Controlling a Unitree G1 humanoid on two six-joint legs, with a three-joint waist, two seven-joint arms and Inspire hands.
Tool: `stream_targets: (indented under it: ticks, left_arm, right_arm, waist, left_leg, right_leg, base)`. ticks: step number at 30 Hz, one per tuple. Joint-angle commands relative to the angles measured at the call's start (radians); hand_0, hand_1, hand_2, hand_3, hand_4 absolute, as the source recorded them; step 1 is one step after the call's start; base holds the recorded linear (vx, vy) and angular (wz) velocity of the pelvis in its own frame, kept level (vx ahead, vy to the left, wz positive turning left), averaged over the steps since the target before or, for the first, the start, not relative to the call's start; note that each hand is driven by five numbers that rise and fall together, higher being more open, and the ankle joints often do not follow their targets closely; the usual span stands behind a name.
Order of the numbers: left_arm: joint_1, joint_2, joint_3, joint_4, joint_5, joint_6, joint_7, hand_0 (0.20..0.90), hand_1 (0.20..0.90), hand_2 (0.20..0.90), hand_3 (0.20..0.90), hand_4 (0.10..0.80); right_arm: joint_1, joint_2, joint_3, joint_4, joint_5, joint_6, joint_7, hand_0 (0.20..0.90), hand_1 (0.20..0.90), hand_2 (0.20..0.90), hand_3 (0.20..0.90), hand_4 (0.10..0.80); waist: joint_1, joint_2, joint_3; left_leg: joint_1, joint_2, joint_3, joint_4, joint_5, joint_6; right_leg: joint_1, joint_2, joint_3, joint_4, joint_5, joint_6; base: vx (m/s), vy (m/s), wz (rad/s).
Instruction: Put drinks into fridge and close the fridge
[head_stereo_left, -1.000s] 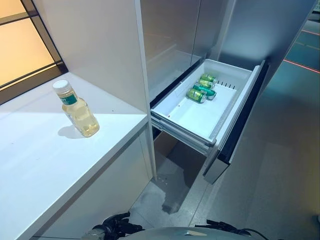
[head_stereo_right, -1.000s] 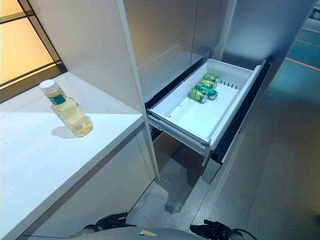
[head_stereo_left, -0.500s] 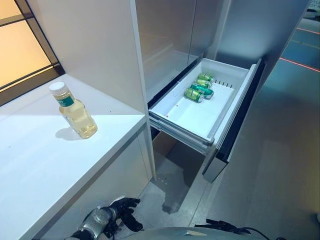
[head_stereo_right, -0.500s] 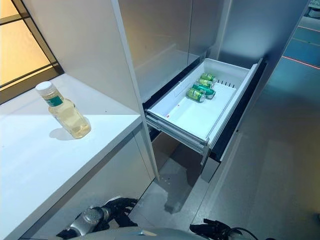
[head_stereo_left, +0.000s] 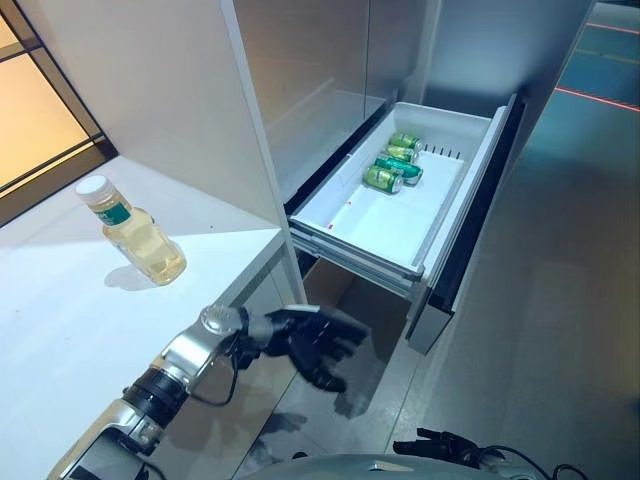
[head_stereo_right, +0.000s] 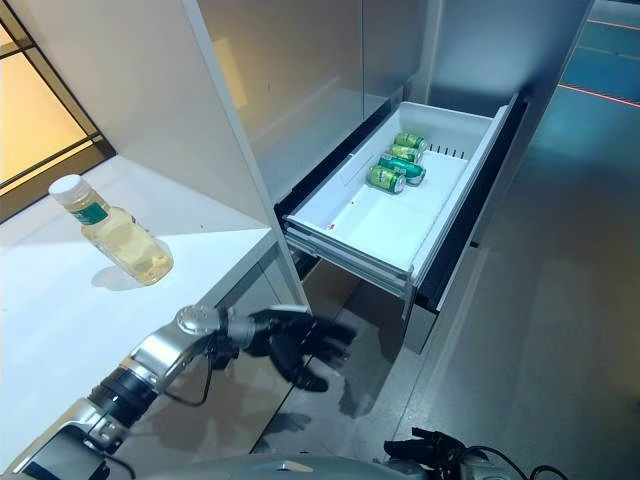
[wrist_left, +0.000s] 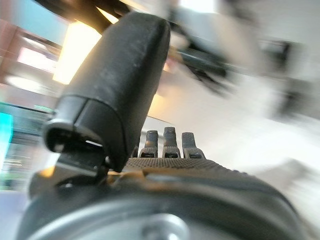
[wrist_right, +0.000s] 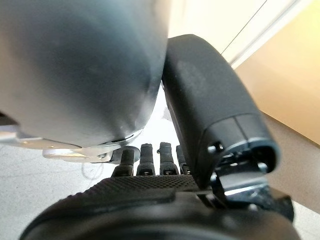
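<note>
A clear bottle of pale yellow drink (head_stereo_left: 135, 232) with a white cap and green label stands on the white counter (head_stereo_left: 60, 330). The fridge drawer (head_stereo_left: 395, 215) is pulled out, with green cans (head_stereo_left: 392, 163) lying at its far end. My left hand (head_stereo_left: 310, 340) is raised in front of the counter's edge, below and right of the bottle, fingers spread and empty; it also shows in the left wrist view (wrist_left: 115, 100). My right hand (wrist_right: 165, 165) hangs low with relaxed fingers and holds nothing.
A tall white cabinet wall (head_stereo_left: 150, 90) stands between the counter and the fridge. The fridge's grey front (head_stereo_left: 310, 70) rises above the drawer. Grey floor (head_stereo_left: 560, 300) spreads to the right. A window (head_stereo_left: 40, 120) lies behind the counter.
My left arm has risen from the bottom edge to the counter's front, with the hand still open. The camera has shifted a little, so the scene sits more to the left.
</note>
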Motion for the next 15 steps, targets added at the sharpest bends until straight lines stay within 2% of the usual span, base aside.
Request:
stream_targets:
  ticks: [1, 4, 7, 8, 10, 15]
  left_arm:
    - [-0.133, -0.035, 0.090, -0.138, -0.327, -0.134, 0.043, 0.900, 0.900, 0.900, 0.900, 0.800]
    - [-0.153, -0.053, 0.139, -0.231, -0.486, -0.231, 0.109, 0.900, 0.900, 0.900, 0.900, 0.800]
    - [-0.170, -0.067, 0.182, -0.290, -0.566, -0.319, 0.162, 0.900, 0.900, 0.900, 0.900, 0.800]
    - [-0.179, -0.071, 0.212, -0.329, -0.585, -0.392, 0.202, 0.900, 0.900, 0.900, 0.900, 0.800]
    - [-0.188, -0.069, 0.234, -0.351, -0.597, -0.440, 0.227, 0.900, 0.900, 0.900, 0.900, 0.800]
    - [-0.204, -0.043, 0.309, -0.396, -0.575, -0.674, 0.345, 0.900, 0.900, 0.900, 0.900, 0.800]
  right_arm:
    - [0.000, -0.015, 0.034, 0.056, -0.005, -0.019, -0.003, 0.900, 0.900, 0.900, 0.900, 0.800]
    - [0.008, -0.004, 0.047, 0.061, -0.007, -0.025, -0.009, 0.900, 0.900, 0.900, 0.900, 0.800]
    - [0.013, 0.006, 0.058, 0.066, -0.013, -0.028, -0.013, 0.900, 0.900, 0.900, 0.900, 0.800]
    - [0.016, 0.012, 0.064, 0.069, -0.018, -0.030, -0.018, 0.900, 0.900, 0.900, 0.900, 0.800]
    - [0.017, 0.015, 0.067, 0.072, -0.024, -0.031, -0.019, 0.900, 0.900, 0.900, 0.900, 0.800]
    - [0.017, 0.023, 0.085, 0.092, -0.039, -0.043, -0.024, 0.900, 0.900, 0.900, 0.900, 0.800]
  waist:
    - [0.027, 0.016, 0.004]
    - [0.034, 0.012, -0.005]
    - [0.042, 0.005, -0.014]
    - [0.049, 0.002, -0.020]
    - [0.055, -0.002, -0.024]
    - [0.076, -0.009, -0.036]
  left_leg:
    - [0.004, -0.069, 0.026, 0.020, -0.125, 0.068]
    - [0.009, -0.067, 0.019, 0.015, -0.126, 0.063]
    - [0.012, -0.065, 0.013, 0.012, -0.126, 0.060]
    - [0.013, -0.063, 0.008, 0.010, -0.125, 0.056]
    - [0.013, -0.062, 0.005, 0.009, -0.125, 0.054]
    - [0.012, -0.058, -0.008, 0.007, -0.121, 0.045]
  right_leg:
    - [-0.072, 0.069, -0.016, 0.098, -0.064, 0.000]
    - [-0.061, 0.068, -0.029, 0.092, -0.069, -0.004]
    - [-0.052, 0.068, -0.041, 0.087, -0.075, -0.009]
    - [-0.047, 0.069, -0.049, 0.086, -0.079, -0.012]
    - [-0.043, 0.070, -0.055, 0.083, -0.082, -0.015]
    - [-0.032, 0.073, -0.078, 0.084, -0.096, -0.024]
  base:
    - [0.028, -0.035, 0.09]
    - [0.029, -0.046, 0.03]
    - [0.018, -0.049, 0.04]
    - [0.013, -0.050, 0.11]
    - [0.013, -0.043, 0.11]
    - [0.013, -0.035, 0.12]
